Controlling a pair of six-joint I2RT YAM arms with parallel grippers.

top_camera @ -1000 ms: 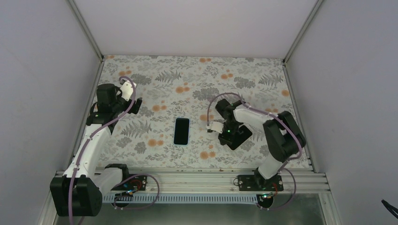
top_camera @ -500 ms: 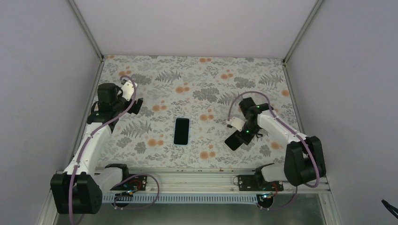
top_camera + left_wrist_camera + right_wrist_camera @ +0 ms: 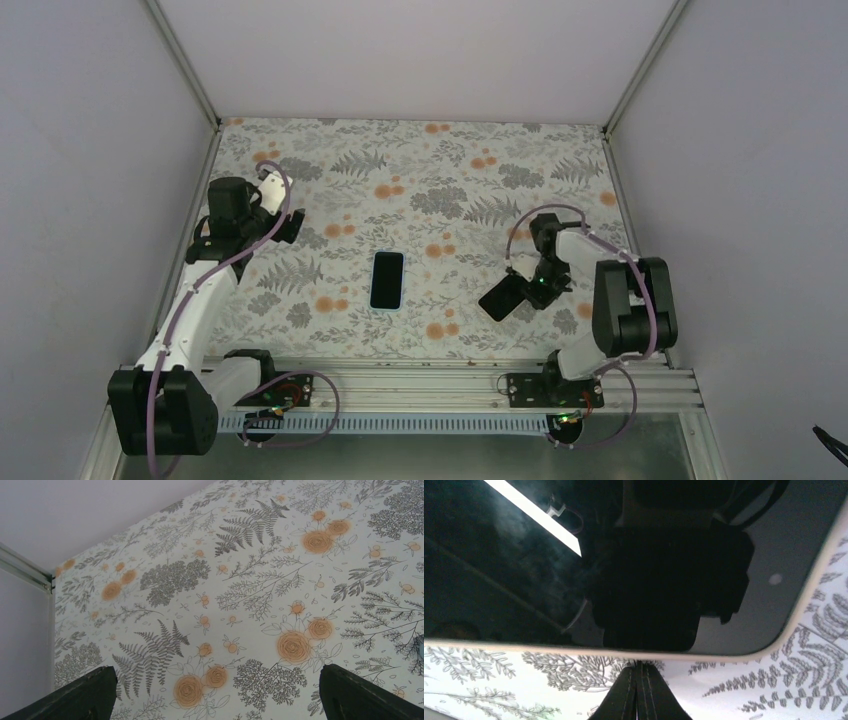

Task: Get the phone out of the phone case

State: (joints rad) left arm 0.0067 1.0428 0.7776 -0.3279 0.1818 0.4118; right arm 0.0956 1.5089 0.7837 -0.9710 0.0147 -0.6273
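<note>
A dark phone with a pale blue rim point(image 3: 387, 280) lies flat at the table's middle, apart from both grippers. A second glossy black slab with a cream rim point(image 3: 503, 297) lies right of it. It fills the top of the right wrist view point(image 3: 524, 580) and mirrors the wrist. I cannot tell which of the two is the case. My right gripper point(image 3: 538, 289) is shut, its fingertips point(image 3: 638, 666) pressed together against the slab's rim and holding nothing. My left gripper point(image 3: 288, 226) is open and empty over bare cloth at the far left point(image 3: 217, 695).
The floral tablecloth point(image 3: 420, 180) covers the whole table. Grey walls with metal corner posts point(image 3: 185, 60) close in the left, back and right sides. The rail holding the arm bases point(image 3: 400, 385) runs along the near edge.
My right arm has swung right and folded back, its gripper moving from over the black slab to the slab's right end. The slab has not moved. The left arm barely moved.
</note>
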